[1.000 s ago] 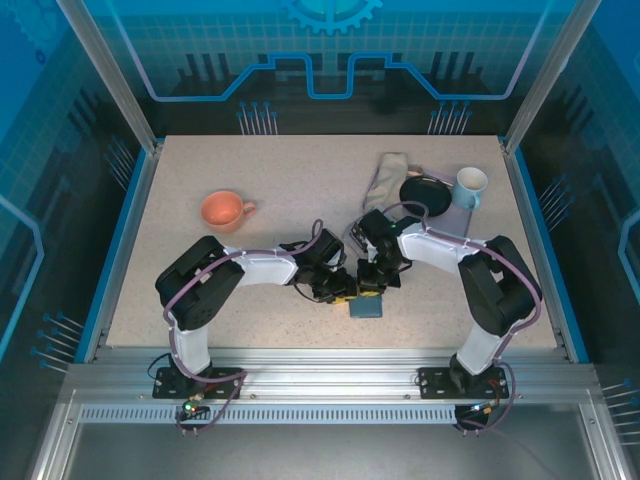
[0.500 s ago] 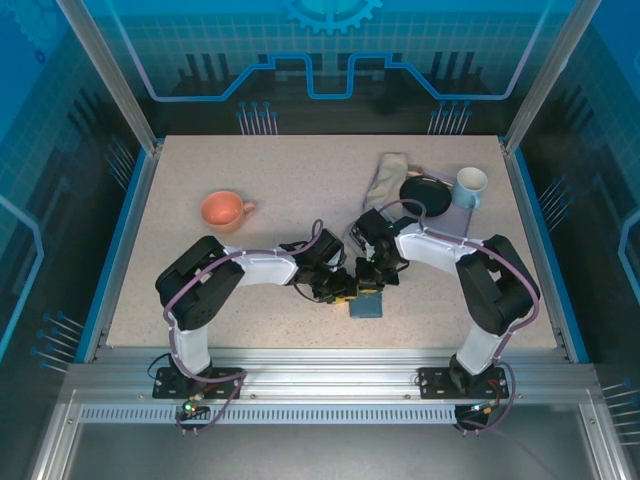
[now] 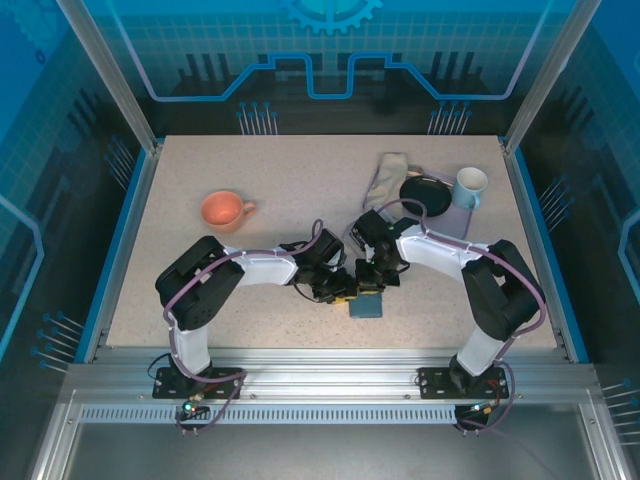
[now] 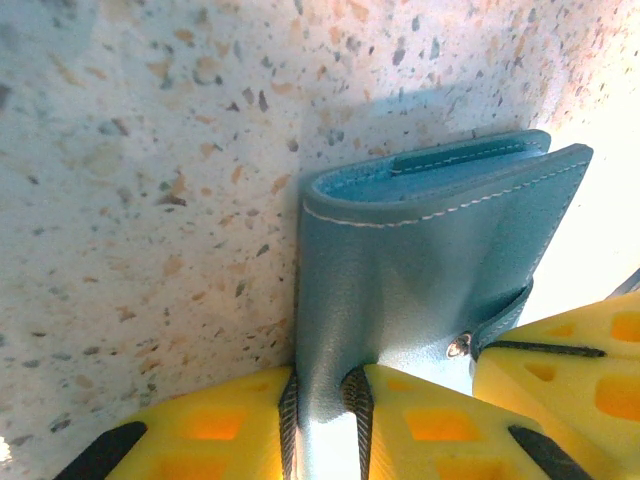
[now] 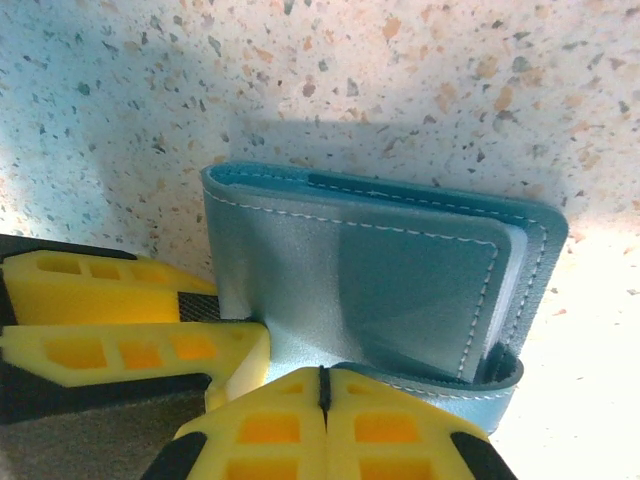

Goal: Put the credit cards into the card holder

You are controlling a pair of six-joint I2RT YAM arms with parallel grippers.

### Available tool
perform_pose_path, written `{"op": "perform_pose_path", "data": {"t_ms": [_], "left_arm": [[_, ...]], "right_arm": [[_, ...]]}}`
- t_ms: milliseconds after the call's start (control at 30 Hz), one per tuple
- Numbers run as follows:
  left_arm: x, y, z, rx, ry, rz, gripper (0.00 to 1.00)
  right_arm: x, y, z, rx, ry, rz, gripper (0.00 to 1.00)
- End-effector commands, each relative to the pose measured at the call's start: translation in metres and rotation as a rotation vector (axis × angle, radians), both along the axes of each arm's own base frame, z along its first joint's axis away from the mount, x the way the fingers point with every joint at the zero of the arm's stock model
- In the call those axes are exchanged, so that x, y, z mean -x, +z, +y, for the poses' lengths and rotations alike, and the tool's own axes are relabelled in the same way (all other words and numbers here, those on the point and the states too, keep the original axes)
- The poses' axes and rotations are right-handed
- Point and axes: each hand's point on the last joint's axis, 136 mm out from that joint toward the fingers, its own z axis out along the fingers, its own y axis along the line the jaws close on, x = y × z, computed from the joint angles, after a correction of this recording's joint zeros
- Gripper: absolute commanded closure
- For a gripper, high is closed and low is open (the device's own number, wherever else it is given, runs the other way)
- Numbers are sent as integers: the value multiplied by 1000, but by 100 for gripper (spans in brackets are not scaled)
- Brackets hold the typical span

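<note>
The card holder (image 3: 367,306), a slate-blue folded wallet, lies on the speckled table between the two arms. My left gripper (image 4: 322,385) is shut on the folded left edge of the card holder (image 4: 420,260). My right gripper (image 5: 322,378) is shut, fingertips pressed together against the strap at the near edge of the card holder (image 5: 360,270). The left gripper's yellow fingers (image 5: 120,320) sit beside it. A pale thin edge shows inside the fold at the right end; I cannot tell what it is. The credit cards are hidden.
An orange mug (image 3: 225,210) stands at the left. At the back right are a beige cloth (image 3: 388,178), a black dish (image 3: 425,192) and a white-and-teal mug (image 3: 470,186). Blue rails edge the table on both sides.
The right arm's elbow has shifted slightly. Both grippers and the card holder stay where they were.
</note>
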Motion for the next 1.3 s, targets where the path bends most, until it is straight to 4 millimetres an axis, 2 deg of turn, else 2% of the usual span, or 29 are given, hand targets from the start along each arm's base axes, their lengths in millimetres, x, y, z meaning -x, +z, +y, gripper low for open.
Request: {"op": "perform_pose_path", "data": {"t_ms": [0,200,300,367,533,700,800,867,933,1000,1100,1167,1267], "left_arm": [[6,-33,17,-109,8,25,76],[6,-34,19,-112,10,26,76],[7,-34,19,-114,9,27,76],[7,-34,18,-110,9,28,76],[7,-32,21,-119,12,25,76],[8,-34,20,-120,8,32,76],[8,-33,23,-125,12,29,76],[7,-33,22,-124,12,30,76],[7,-32,21,-119,12,28,76],[5,-29,20,-114,11,24,76],[3,-26,21,-121,7,13,75],[2,-25,20,-118,6,10,76],[1,-23,18,-114,5,7,75]], "right_arm": [[8,-9,-1,19,8,32,100],[17,-30,-7,54,2,71,100],[19,-43,-19,92,-27,70,100],[25,-52,-24,96,-37,100,100],[41,-55,-38,112,-59,108,100],[56,-80,-53,124,-100,158,100],[67,-91,-51,89,-127,157,100],[66,-93,-52,104,-114,122,100],[57,-83,-46,83,-84,74,100],[42,-59,-38,46,-55,8,97],[18,-13,-18,-69,-17,-103,70],[6,17,-6,-138,1,-158,67],[-3,46,-1,-168,17,-217,57]]}}
